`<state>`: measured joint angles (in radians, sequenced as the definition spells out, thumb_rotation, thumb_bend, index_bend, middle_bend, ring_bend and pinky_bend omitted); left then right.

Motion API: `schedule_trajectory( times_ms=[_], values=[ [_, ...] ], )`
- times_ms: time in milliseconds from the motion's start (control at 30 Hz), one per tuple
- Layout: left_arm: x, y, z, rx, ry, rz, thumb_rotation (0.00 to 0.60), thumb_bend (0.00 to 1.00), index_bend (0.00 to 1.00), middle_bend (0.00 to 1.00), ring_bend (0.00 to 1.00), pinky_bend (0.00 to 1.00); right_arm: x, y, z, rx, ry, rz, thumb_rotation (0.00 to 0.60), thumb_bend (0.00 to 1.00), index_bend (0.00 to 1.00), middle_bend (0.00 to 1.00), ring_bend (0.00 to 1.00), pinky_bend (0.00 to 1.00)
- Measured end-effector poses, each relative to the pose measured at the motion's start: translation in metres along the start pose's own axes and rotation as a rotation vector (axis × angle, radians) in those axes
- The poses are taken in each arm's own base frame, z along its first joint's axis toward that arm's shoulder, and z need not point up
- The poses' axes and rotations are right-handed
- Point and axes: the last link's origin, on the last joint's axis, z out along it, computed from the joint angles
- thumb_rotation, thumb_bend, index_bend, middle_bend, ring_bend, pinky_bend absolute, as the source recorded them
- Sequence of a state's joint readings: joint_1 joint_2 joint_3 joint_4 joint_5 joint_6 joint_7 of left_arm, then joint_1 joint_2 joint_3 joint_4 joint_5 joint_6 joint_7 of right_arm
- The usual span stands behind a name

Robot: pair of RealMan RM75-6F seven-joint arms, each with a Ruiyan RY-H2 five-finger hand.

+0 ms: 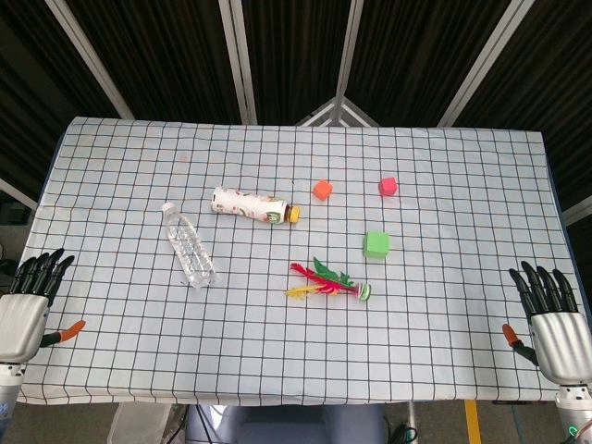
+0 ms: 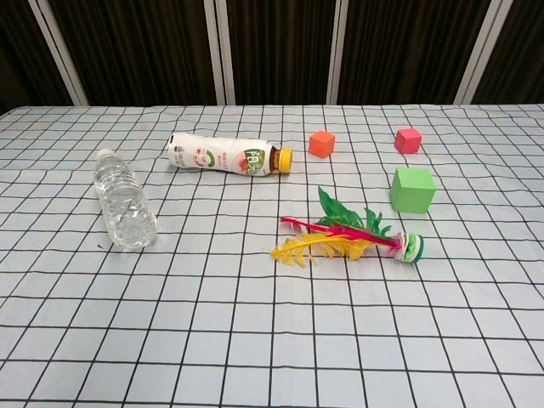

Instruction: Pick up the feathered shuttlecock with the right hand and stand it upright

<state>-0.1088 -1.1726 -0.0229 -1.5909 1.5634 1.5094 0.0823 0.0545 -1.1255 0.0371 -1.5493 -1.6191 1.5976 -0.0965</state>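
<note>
We see the shuttlecock (image 1: pixel 330 283) lying on its side on the table (image 1: pixel 444 351), base toward our right, just below the green cube (image 1: pixel 376 244). Our right hand (image 1: pixel 553 324) and left hand (image 1: pixel 30 305) rest at the table's edges, fingers spread, holding nothing.

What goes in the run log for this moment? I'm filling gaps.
phase: before reach | shuttlecock: lying flat, untouched | right hand: open, at table edge | left hand: open, idle
</note>
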Motion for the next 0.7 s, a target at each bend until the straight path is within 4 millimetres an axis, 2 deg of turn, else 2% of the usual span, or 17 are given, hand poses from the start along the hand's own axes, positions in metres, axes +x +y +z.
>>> schedule_trajectory(
  times_ms=[433, 600, 700],
  values=[
    [0.0, 0.0, -0.001, 0.003, 0.004, -0.001, 0.6, 0.0, 0.0, 0.0, 0.0, 0.0, 0.001, -0.007, 0.001, 0.014, 0.001, 0.037, 0.6, 0.32, 0.0, 0.0, 0.0, 0.0],
    [0.0, 0.0, 0.001, 0.003, 0.002, -0.004, 0.6, 0.0, 0.0, 0.0, 0.0, 0.0, 0.003, -0.023, 0.012, 0.039, 0.0, 0.108, 0.6, 0.32, 0.0, 0.0, 0.0, 0.0],
    [0.0, 0.001, 0.002, 0.002, 0.002, -0.004, 0.6, 0.0, 0.0, 0.0, 0.0, 0.0, 0.003, -0.037, 0.025, 0.062, -0.018, 0.157, 0.6, 0.33, 0.04, 0.0, 0.0, 0.0]
  ],
)
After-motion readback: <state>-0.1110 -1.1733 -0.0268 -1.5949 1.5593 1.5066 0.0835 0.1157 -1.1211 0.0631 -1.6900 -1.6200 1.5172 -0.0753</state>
